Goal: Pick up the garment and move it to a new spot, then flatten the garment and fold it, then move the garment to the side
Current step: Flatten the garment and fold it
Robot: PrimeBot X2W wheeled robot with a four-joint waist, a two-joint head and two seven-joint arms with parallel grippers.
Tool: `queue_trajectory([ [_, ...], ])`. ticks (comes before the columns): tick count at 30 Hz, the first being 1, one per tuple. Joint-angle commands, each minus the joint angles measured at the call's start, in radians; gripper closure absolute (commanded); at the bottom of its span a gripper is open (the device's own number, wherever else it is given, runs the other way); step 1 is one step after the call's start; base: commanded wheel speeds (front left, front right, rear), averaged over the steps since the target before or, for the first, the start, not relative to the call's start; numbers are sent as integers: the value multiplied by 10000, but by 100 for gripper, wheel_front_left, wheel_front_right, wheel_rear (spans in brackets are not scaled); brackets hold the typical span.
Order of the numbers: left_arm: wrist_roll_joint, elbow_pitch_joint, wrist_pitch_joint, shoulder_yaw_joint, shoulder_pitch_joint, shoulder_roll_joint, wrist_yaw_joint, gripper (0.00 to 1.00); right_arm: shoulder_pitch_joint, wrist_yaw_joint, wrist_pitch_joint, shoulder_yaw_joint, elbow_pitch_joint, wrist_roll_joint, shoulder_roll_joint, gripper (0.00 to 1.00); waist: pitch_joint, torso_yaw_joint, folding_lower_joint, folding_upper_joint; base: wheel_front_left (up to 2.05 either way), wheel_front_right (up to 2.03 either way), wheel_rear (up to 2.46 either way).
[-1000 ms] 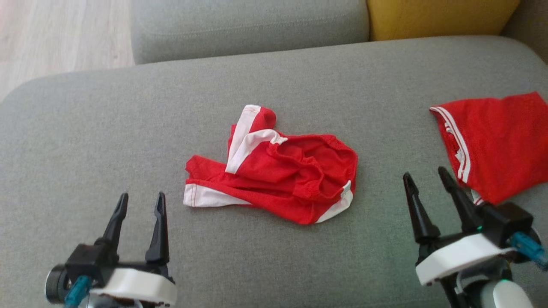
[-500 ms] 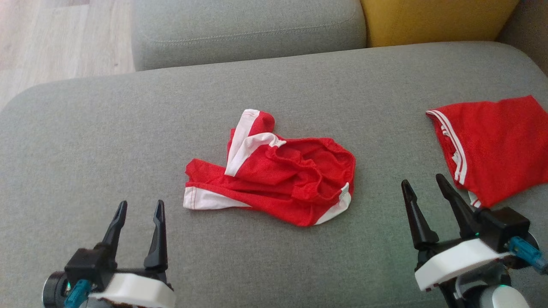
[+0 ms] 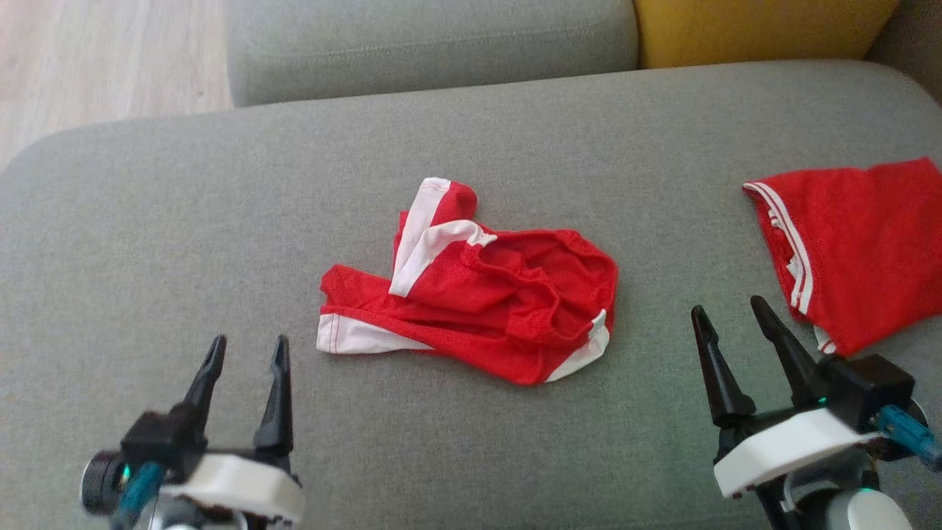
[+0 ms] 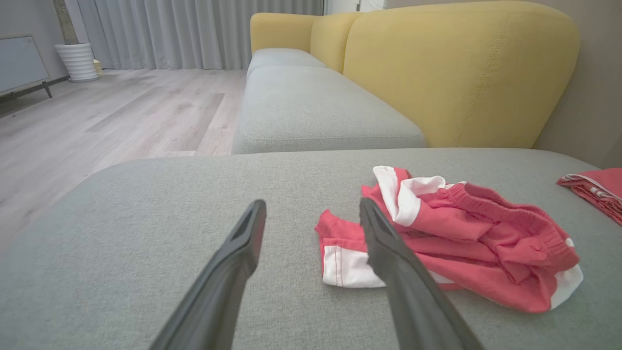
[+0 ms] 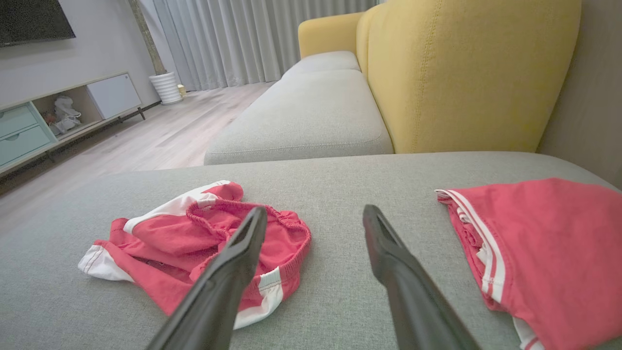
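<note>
Lying crumpled near the middle of the grey seat cushion (image 3: 147, 221), the red shorts (image 3: 478, 294) show white side panels and a gathered elastic waistband, with 1 leg flipped back over the rest, so they are neither flat nor folded. The left gripper (image 3: 249, 346) hovers above the cushion just short of the shorts' white-hemmed near-left corner, its 2 dark fingers apart with nothing between them; in the left wrist view that hem shows partly behind the right-hand finger. The right gripper (image 3: 728, 309) hangs over bare cushion between the shorts and a second red garment (image 3: 854, 243) with white stripes, which lies flatter at the cushion's right end; its 2 fingers are also spread and empty. Neither gripper touches cloth. Judging by this, the task is at its very start: the pickup is not yet made, and the move to a new spot, the flattening, the folding and the final shift to the side are all left. Whether the striped piece on the right is already dealt with cannot be told, though it looks tidier than the shorts.
</note>
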Motion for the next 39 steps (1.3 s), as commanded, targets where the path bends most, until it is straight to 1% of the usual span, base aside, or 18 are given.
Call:
queue_trajectory([
  [1,-53,-177,-40,298,-873,112,-134,0,-447,65,-42,166,-422,66,-18,0,130,0,0,0,0,0,0],
  [4,-317,340,190,118,-1528,-33,-539,0,-564,65,-82,126,-473,57,1,0,445,26,0,0,0,0,0],
  [5,-549,946,474,-8,-2039,-133,-864,0,-671,65,-100,173,-472,46,8,0,680,9,0,0,0,0,0],
  [10,-1296,2793,939,-109,-3076,-468,-1649,0,-905,65,-169,256,-391,28,19,0,1126,-164,0,0,0,0,0],
  [13,-1576,3652,1135,-175,-3461,-611,-1978,0,-959,65,-215,273,-317,57,29,0,1296,-260,0,0,0,0,0],
  [17,-1920,4381,1104,-176,-3763,-808,-2357,0,-1010,65,-284,280,-191,118,54,0,1446,-319,0,0,0,0,0],
  [18,-1956,4520,1060,-184,-3830,-830,-2436,8,-1025,65,-305,285,-169,136,61,0,1479,-325,0,0,0,0,0],
  [20,-1976,4758,946,-197,-3950,-857,-2528,99,-1058,65,-333,305,-113,184,75,0,1521,-339,0,0,0,0,0],
  [25,-1924,5212,668,-271,-4085,-871,-2637,100,-1091,65,-339,317,97,211,87,0,1515,-312,0,0,0,0,0],
  [28,-1874,5341,553,-338,-4115,-904,-2633,100,-1204,65,-257,590,424,208,-53,0,1499,-251,0,0,0,0,0],
  [31,-1850,5406,516,-437,-4179,-968,-2671,100,-1451,65,-114,1145,1047,257,-291,0,1524,-121,0,0,0,0,0],
  [32,-1850,5406,516,-437,-4179,-968,-2671,100,-1451,65,-114,1145,1047,257,-291,0,1524,-121,0,0,0,0,0],
  [36,-1813,5536,453,-571,-4353,-1060,-2759,100,-1901,65,-59,1898,2124,409,-514,0,1583,73,0,0,0,0,0],
  [39,-1804,5646,394,-645,-4492,-1123,-2826,100,-2262,65,-171,2144,2783,458,-569,0,1635,203,0,0,0,0,0],
])
